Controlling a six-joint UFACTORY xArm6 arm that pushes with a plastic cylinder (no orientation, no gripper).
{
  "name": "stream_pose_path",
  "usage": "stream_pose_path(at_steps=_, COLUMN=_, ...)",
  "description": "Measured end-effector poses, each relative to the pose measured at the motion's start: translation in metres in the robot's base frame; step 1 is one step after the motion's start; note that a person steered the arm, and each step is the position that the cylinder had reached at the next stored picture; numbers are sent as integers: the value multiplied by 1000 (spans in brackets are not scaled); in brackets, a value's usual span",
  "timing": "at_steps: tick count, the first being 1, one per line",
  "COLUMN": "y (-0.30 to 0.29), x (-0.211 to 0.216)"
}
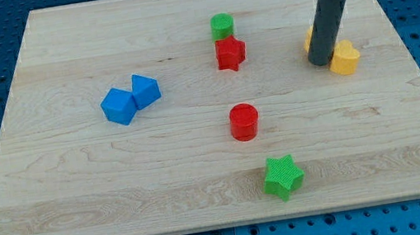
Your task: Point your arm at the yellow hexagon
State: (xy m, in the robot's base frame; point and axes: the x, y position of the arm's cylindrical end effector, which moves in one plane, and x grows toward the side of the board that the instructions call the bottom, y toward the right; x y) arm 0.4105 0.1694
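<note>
- Nearest the camera sits the green star [284,176], well away from my tip [322,61], down towards the view's bottom and a little to its left.
- Next back is the red cylinder [244,121], to the view's left of my tip and slightly below it, with open board between them.
- Farther to the view's left, well apart from my tip, two blue blocks touch each other: one blue block [117,106] and, just to its right, the other blue block [145,90]; the left one looks like a cube, the right one like a triangular block.
- At about my tip's own depth lies the red star [230,53], off to its left, and directly behind that star, touching or nearly so, stands the green cylinder [222,25].
- My tip carries nothing; it is a bare rod end resting at table height, with no jaws to open or close.
- What matters most: a yellow block [344,57] sits just beside my tip on the view's right, touching the rod or very nearly. A second yellow block [310,38] peeks out behind the rod on its left side, mostly hidden.
- I cannot say for certain which of the two is the hexagon; the right-hand one looks like a heart, so the mostly hidden one is likelier.
- Nothing stands between my tip and either yellow piece, so I judge the pointing all but done.
- The wooden board [82,211] holds everything.
</note>
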Motion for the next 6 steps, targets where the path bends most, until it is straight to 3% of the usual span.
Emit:
stream_pose_path(at_steps=2, y=-45, x=-7)
stream_pose_path(at_steps=4, y=-51, x=-69)
stream_pose_path(at_steps=6, y=-26, x=-58)
